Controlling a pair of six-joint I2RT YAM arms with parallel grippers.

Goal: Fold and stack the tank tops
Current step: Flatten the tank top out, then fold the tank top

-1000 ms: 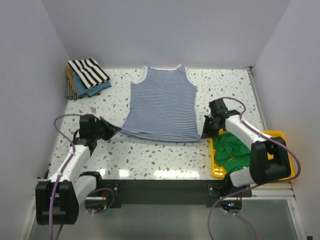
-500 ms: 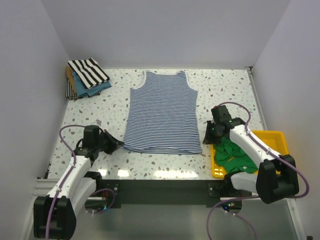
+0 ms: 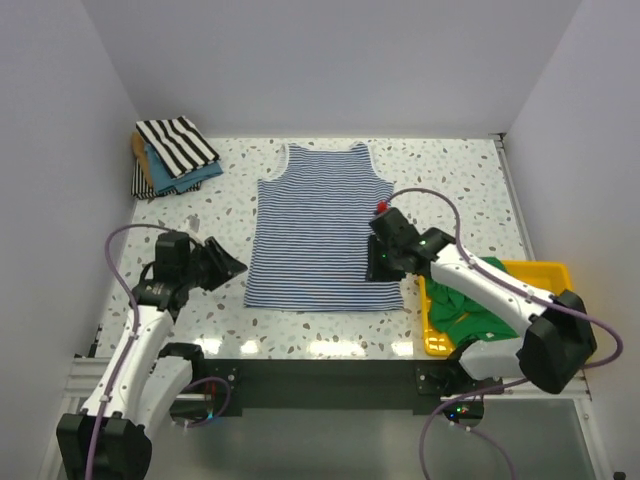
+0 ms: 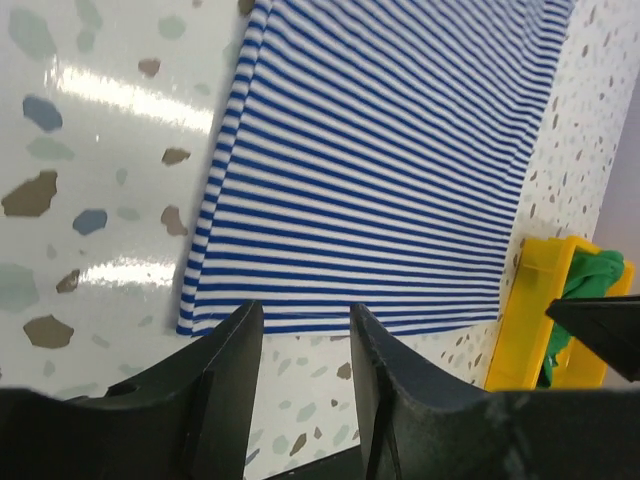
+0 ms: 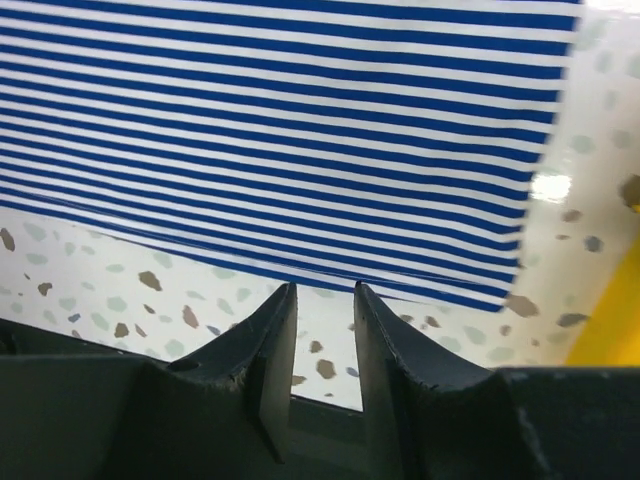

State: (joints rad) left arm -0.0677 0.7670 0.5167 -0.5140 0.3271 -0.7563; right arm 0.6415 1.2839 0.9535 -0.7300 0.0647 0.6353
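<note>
matt cloth tank top (image 3: 320, 225), glossy speckled table (image 3: 452, 172)

**Both claws let go of the hem, and the top settled flat.**

A second before, the left claw (image 3: 228, 268) and the right claw (image 3: 378, 262) each pinched a lower corner of the blue-and-white striped tank top (image 3: 318, 230), its hem stretched wide and bowed. They dragged it a little toward the near edge of the worktop (image 3: 300, 312), then parted their jaws (nothing lay between the fingers in either wrist view). The hem dropped and drew into a straight line. The left claw backed off beside the lower left corner, and the right claw swung inward over the top's lower right part.
</note>
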